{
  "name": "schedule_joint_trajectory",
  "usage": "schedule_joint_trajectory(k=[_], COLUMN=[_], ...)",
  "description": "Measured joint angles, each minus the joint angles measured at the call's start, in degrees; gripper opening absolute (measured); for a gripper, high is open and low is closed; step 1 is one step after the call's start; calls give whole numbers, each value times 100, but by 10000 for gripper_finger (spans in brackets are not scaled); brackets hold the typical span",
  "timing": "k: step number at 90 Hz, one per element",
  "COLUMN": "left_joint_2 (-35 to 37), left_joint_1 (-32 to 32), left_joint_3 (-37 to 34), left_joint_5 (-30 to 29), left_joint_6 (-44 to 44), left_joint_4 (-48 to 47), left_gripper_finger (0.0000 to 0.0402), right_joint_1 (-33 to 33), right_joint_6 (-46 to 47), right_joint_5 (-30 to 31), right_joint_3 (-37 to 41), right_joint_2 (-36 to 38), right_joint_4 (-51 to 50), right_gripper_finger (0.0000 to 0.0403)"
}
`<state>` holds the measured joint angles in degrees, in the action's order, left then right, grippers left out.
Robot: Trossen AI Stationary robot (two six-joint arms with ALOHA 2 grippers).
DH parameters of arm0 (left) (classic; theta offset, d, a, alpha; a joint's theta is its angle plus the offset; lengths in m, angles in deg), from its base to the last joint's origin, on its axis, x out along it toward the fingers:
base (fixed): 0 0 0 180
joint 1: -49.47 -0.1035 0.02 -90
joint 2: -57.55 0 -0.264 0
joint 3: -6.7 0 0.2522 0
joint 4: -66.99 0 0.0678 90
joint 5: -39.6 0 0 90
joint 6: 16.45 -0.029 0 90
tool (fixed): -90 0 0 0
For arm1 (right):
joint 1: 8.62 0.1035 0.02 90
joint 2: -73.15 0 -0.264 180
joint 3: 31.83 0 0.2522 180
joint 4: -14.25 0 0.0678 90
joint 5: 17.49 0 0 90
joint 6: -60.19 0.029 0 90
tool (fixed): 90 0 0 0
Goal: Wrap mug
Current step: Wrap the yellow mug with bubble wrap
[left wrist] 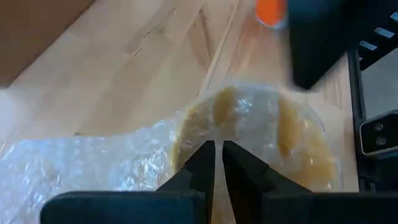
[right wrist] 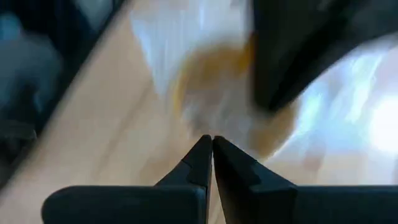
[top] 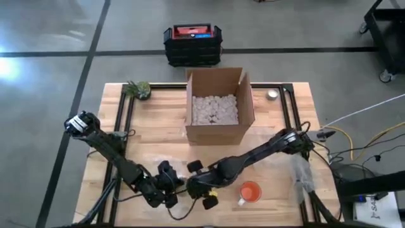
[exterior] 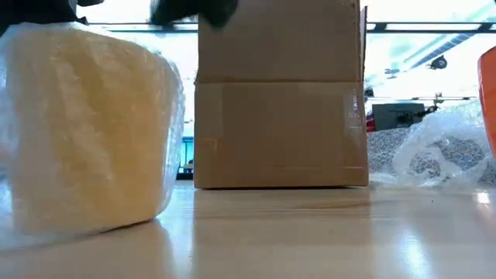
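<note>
A yellow mug in clear bubble wrap (exterior: 85,132) stands on the table near its front edge. In the high view both grippers hide it. My left gripper (left wrist: 217,155) comes from the left and is shut at the top of the wrapped mug (left wrist: 261,130). My right gripper (right wrist: 212,146) comes from the right and is shut just over the same bundle (right wrist: 217,93). In the high view my left gripper (top: 172,189) and my right gripper (top: 197,189) stand close together. An orange mug (top: 250,191) stands bare to their right. My left gripper pinches bubble wrap (left wrist: 219,134) at the top of the yellow mug between its two fingertips, coming from above and from the table's left. One layer or several, I cannot tell. The wrapped mug rests on the table. My right gripper: I cannot tell whether its shut fingertips touch the wrap.
An open cardboard box (top: 218,104) of white packing peanuts stands at the middle of the table. Loose bubble wrap (top: 300,174) lies at the right. A small plant (top: 138,88) sits at the far left and a small round thing (top: 273,95) at the far right.
</note>
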<state>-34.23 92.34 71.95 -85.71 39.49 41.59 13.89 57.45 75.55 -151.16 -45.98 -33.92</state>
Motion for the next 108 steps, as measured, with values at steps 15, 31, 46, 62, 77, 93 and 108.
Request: schedule_joint_trajectory(k=[15, 31, 46, 62, 77, 93, 108], left_joint_2=[-2, -2, 0, 90, 350, 659, 857], left_joint_1=[4, 7, 4, -2, 9, 100, 280], left_joint_3=[-2, -4, -4, 27, 292, 791, 1210], left_joint_5=[-51, -114, -117, -69, 39, 263, 1490], left_joint_6=[-97, -144, -144, -175, -298, -78, 1494], left_joint_4=[5, 67, 118, 111, -109, -1410, -3222], left_gripper_finger=[21, 21, 21, 21, 21, 21, 21], right_joint_1=[-20, -16, -28, -42, -40, -40, -40], right_joint_6=[349, 607, 669, 666, 606, 568, 514], right_joint_5=[18, 14, 171, 251, 256, 257, 256], right_joint_3=[1649, 2664, 2910, 2942, 2942, 2942, 2942], right_joint_2=[749, 779, 603, 461, 436, 435, 435], right_joint_4=[2060, 3769, 4211, 4240, 4236, 4231, 4206], right_gripper_finger=[2, 2, 2, 2, 2, 2, 2])
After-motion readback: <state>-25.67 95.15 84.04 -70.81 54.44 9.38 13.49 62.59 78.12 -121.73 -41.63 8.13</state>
